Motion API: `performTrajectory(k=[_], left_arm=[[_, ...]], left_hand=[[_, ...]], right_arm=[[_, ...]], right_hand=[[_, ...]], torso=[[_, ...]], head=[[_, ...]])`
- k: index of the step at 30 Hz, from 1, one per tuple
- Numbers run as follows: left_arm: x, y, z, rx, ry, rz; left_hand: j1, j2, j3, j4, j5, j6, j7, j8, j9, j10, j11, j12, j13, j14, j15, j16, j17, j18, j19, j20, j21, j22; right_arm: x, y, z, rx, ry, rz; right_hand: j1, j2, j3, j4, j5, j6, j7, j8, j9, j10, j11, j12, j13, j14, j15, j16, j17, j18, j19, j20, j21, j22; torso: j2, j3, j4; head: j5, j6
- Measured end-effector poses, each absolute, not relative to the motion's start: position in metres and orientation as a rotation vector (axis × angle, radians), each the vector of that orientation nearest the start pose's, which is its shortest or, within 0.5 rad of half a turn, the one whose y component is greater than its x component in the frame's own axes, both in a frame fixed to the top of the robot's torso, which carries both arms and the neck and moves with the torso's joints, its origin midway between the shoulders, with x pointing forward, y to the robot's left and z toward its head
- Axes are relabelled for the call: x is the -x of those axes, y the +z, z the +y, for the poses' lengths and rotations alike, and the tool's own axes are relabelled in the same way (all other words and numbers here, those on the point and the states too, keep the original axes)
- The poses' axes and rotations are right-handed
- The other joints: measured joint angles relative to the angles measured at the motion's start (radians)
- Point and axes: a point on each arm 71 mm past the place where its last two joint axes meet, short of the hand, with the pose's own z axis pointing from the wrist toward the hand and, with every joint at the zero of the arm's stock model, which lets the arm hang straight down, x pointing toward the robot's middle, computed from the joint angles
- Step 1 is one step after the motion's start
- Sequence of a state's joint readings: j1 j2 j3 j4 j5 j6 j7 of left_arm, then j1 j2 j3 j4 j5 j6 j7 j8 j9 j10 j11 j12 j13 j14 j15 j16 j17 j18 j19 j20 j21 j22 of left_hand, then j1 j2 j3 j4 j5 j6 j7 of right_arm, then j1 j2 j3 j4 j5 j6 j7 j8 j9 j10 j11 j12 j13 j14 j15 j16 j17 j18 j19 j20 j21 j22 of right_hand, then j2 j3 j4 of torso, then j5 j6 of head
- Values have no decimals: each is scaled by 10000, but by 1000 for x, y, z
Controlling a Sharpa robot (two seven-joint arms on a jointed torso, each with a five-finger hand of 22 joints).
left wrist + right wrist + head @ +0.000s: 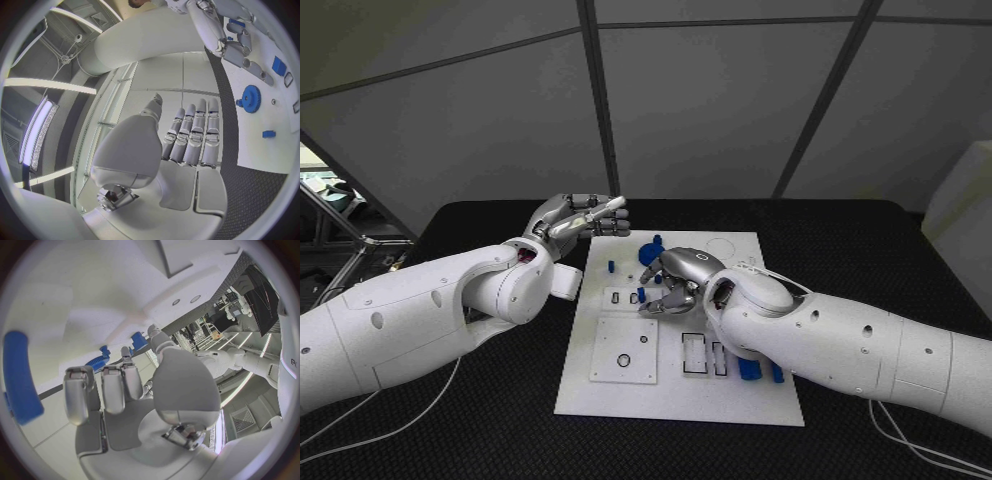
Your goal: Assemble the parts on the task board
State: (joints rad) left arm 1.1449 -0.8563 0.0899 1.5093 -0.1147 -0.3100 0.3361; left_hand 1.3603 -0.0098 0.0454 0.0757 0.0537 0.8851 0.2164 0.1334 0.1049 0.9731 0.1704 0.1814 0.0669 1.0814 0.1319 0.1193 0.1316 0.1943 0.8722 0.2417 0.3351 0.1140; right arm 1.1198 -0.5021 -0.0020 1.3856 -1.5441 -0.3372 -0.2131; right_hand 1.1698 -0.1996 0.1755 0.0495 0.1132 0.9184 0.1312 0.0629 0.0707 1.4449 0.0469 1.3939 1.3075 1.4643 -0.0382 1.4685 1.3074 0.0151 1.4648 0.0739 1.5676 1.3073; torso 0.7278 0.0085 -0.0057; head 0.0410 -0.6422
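Note:
The white task board [733,400] lies in the middle of the black table. My right hand [678,280] is bent down over its middle, fingertips [646,302] at the small slots; whether they pinch anything is hidden. In the right wrist view that hand [125,390] curls beside a blue gear [97,360] and a small blue part [139,340]. The blue gear [651,255] peeks out behind the hand. My left hand [577,218] hovers raised at the board's far left corner; in the left wrist view its fingers [190,132] are straight and hold nothing.
Blue parts [759,371] lie near the board's right edge, beside narrow slots [704,353]. A long blue part [22,375] lies close to my right hand. White cables [906,440] trail on the table's near side. A metal frame [343,235] stands at the left.

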Motion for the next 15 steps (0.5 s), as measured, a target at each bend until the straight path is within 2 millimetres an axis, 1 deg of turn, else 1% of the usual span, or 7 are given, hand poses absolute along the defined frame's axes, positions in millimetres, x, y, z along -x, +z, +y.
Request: performTrajectory(k=[3, 6, 8, 10, 13, 14, 15], left_arm=[[-500, -161, 224, 10442, -15080, 13990], [-500, -163, 228, 10194, -14722, 14331], [-500, -164, 229, 10001, -14448, 14621], [-500, -166, 230, 9725, -14074, 15080], [-498, -169, 230, 9216, -13501, 15878], [-497, -170, 230, 8916, -13224, 16301], [-496, -171, 229, 8661, -12997, 16650]], left_hand=[[-131, 131, -84, 28, 0, 392, -140, 95, 68, 557, -193, 190, 91, 877, -276, 402, 248, 0, 644, -251, 380, 152], [-220, 220, -125, 69, 41, 942, -486, 319, 230, 1586, -631, 632, 319, 2351, -777, 1220, 784, -1, 1779, -759, 1117, 480], [-220, 220, -125, 69, 533, 1272, -709, 435, 363, 2299, -941, 995, 589, 3116, -1106, 1870, 1243, -1, 2416, -1085, 1609, 720], [-220, 220, -125, 69, 739, 1531, -968, 544, 549, 2757, -1158, 1384, 1015, 3659, -1441, 2924, 2040, -1, 3018, -1331, 2202, 1047], [-485, 202, -224, 169, 734, 1900, -1230, 814, 952, 3199, -1507, 2226, 1962, 3859, -1651, 6928, 5999, 0, 3544, -1692, 3120, 1625], [-660, 214, -307, 252, 651, 1986, -1317, 934, 1137, 3302, -1591, 2835, 2659, 3844, -1694, 8034, 7125, -3, 3715, -1782, 3635, 2159], [-833, 260, -388, 360, 480, 2026, -1356, 1056, 1349, 3533, -1674, 3965, 3968, 3831, -1761, 9045, 8173, -5, 3934, -1847, 4328, 2960]], right_arm=[[-480, -205, -73, 1878, 7988, 16153], [-474, -200, -84, 1849, 8624, 15821], [-469, -197, -92, 1891, 8985, 15699], [-464, -191, -102, 1926, 9371, 15560], [-461, -181, -116, 1851, 9697, 15413], [-460, -176, -123, 1771, 9814, 15384], [-459, -172, -128, 1676, 9894, 15365]], right_hand=[[419, 27, -113, 257, 0, -133, 30, 0, 18, -50, 50, -97, 0, 23, 47, -47, 0, -1, 21, 46, 0, 0], [728, 183, -98, 271, 0, -105, 1, 58, 80, -231, 20, -288, 0, 23, 47, -254, 0, 0, 21, 45, 0, 0], [974, 207, -22, 195, 0, -60, -44, 65, 102, -505, -8, -664, -115, 23, 47, -464, -1, 0, 21, 45, -197, 0], [1060, 218, -8, 181, 0, 14, -46, 65, 128, -631, -29, -929, -340, 24, 47, -684, -173, -1, 21, 45, -406, 0], [1179, 219, 35, 137, 1, 197, -78, 65, 173, -756, -72, -1165, -576, 23, 46, -1053, -628, 12, 21, 46, -756, 0], [1217, 255, 61, 104, 0, 254, -100, 65, 193, -875, -87, -1341, -758, 23, 46, -1259, -880, 169, 21, 46, -954, 0], [1238, 276, 72, 63, 33, 288, -134, 65, 211, -954, -97, -1492, -914, 23, 46, -1422, -1059, 239, -4, 20, -1098, 0]], torso=[[-8, 6, 0], [-20, 6, -7], [-32, 7, -13], [-44, 7, -16], [-84, 12, -25], [-106, 15, -33], [-126, 19, -38]], head=[[2, 15], [30, 32], [32, 43], [39, 68], [86, 79], [109, 75], [134, 60]])
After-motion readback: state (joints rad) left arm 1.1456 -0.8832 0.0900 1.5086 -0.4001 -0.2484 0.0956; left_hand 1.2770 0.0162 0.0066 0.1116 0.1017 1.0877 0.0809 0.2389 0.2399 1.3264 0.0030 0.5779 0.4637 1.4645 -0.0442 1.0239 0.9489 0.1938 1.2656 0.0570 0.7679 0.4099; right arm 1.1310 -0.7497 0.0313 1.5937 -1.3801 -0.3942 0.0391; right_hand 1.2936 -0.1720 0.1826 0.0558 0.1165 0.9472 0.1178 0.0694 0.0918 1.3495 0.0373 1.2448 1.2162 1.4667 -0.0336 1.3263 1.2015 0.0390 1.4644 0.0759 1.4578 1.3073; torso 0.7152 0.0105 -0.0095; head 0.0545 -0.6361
